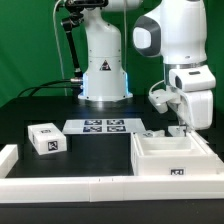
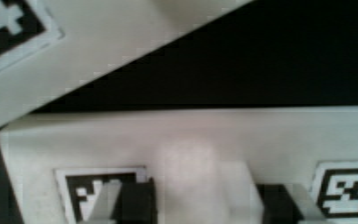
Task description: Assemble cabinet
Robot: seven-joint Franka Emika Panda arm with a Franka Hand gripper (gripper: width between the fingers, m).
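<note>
The cabinet box (image 1: 172, 158), a large open white body with a tag on its front, stands on the black table at the exterior view's right. My gripper (image 1: 182, 130) points straight down over a small white tagged piece behind the box. In the wrist view the two dark fingers (image 2: 137, 203) stand tight on either side of a white ridge of that piece (image 2: 202, 165), with a tag on each side of it. The gripper (image 2: 206, 205) is still closing on that ridge. A small white tagged block (image 1: 45, 140) lies at the exterior view's left, far from the gripper.
The marker board (image 1: 103, 126) lies flat in the middle of the table, in front of the robot's base (image 1: 104, 70). A low white rim (image 1: 60, 186) runs along the table's front and left edges. A small white piece (image 1: 150, 134) lies behind the box.
</note>
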